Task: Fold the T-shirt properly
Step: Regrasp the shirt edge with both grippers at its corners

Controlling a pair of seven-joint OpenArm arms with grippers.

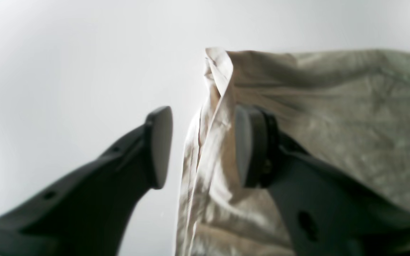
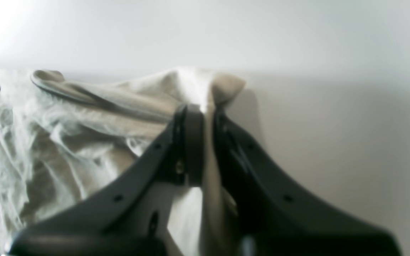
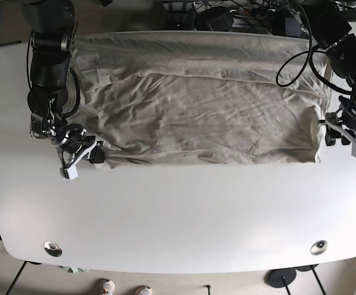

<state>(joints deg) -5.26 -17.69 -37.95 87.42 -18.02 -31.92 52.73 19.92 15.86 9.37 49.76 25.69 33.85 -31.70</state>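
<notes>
Across the far half of the white counter (image 3: 178, 221) the T-shirt (image 3: 196, 110) is spread flat, wrinkled. One near corner is pinched tight in the right hand (image 2: 205, 117); the left hand (image 1: 203, 145) is parted around the opposite edge, nothing clamped yet. Closing there seems needed next, then a lift together for the fold.

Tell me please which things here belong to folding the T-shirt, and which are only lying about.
Belonging to the job:
T-shirt, spread on the white table
right gripper, shut on a corner of the shirt
left gripper, open around the shirt's edge

Only lying about:
cables at the table's far edge
shoes on the floor
</notes>
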